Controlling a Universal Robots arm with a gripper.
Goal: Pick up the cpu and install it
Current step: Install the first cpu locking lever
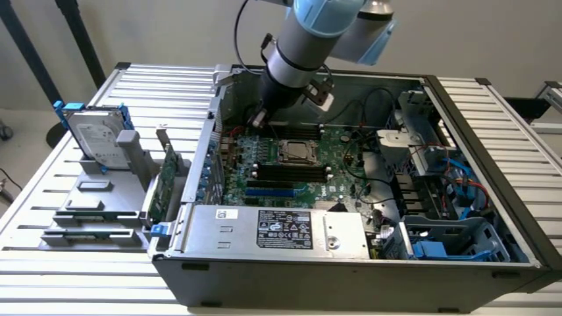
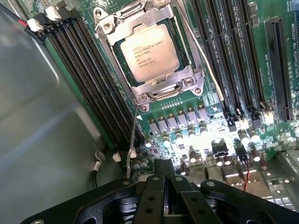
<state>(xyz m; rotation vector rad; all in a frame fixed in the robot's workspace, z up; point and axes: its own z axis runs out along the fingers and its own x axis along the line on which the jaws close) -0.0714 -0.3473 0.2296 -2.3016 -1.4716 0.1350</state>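
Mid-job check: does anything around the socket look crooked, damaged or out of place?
Nothing stands out. The cpu lies flat and square inside the socket frame, and the memory slots beside it look intact. The shut gripper hangs over the motherboard, holding nothing.

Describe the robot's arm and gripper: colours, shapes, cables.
The arm is a silver-grey tube with pale blue joint caps, ending in a black wrist section. A black cable loops beside it. The gripper is matte black, built of hinged linkage bars with round pivot pins.
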